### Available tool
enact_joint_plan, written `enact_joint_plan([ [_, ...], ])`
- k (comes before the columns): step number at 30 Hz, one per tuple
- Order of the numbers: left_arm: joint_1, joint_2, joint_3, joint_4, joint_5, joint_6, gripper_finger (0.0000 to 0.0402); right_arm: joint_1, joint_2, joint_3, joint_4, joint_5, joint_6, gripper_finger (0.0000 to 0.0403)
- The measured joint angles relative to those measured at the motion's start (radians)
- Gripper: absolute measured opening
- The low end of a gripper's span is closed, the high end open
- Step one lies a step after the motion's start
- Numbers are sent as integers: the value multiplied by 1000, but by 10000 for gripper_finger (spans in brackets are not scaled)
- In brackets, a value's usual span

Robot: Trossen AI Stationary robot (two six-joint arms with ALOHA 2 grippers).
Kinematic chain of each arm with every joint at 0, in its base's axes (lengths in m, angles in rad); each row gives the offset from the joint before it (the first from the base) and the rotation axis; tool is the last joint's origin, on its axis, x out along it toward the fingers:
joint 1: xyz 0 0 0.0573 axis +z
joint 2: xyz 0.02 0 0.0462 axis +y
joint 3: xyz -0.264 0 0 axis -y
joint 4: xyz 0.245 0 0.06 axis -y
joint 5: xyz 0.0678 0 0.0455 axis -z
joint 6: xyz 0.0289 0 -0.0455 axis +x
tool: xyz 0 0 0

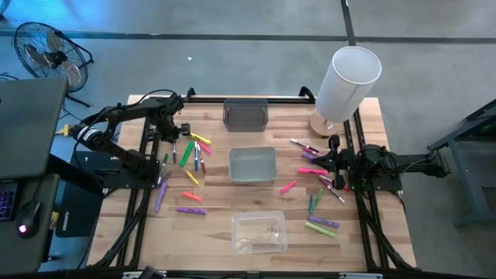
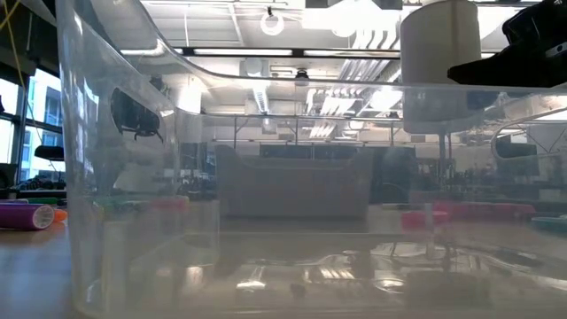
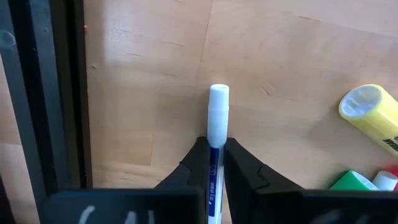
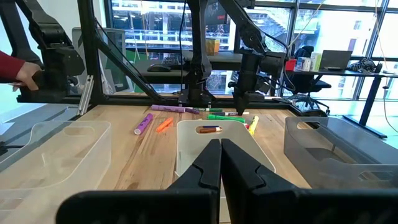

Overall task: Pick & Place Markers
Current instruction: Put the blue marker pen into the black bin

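Fingers on our left gripper (image 3: 216, 163) are pinched around a white-capped blue marker (image 3: 217, 124) at the table's (image 1: 217, 225) left side, near the other scattered markers (image 1: 194, 151). Our right gripper (image 4: 221, 163) sits closed and empty over on the right.

Black fingers (image 3: 249, 171) pinch a blue pen (image 3: 215, 180) with a white cap. At its three o'clock lies a yellow highlighter (image 3: 371, 115); the surface (image 3: 149, 74) is pale, grained wood.
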State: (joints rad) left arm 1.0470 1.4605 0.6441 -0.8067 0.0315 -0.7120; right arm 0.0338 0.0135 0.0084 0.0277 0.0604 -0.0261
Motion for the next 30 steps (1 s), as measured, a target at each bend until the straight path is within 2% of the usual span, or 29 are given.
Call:
enact_joint_plan([
  [9,0,-55,-5,-4,13,1,29,0,0,0,0,0,0,0],
  [15,0,-182,-6,-57,22,-4,25,0,0,0,0,0,0,0],
  [22,0,-351,-2,-67,114,-20,23,0,0,0,0,0,0,0],
  [27,0,-437,80,10,167,9,23,0,0,0,0,0,0,0],
  [30,0,-452,168,62,163,51,23,0,0,0,0,-1,0,0],
])
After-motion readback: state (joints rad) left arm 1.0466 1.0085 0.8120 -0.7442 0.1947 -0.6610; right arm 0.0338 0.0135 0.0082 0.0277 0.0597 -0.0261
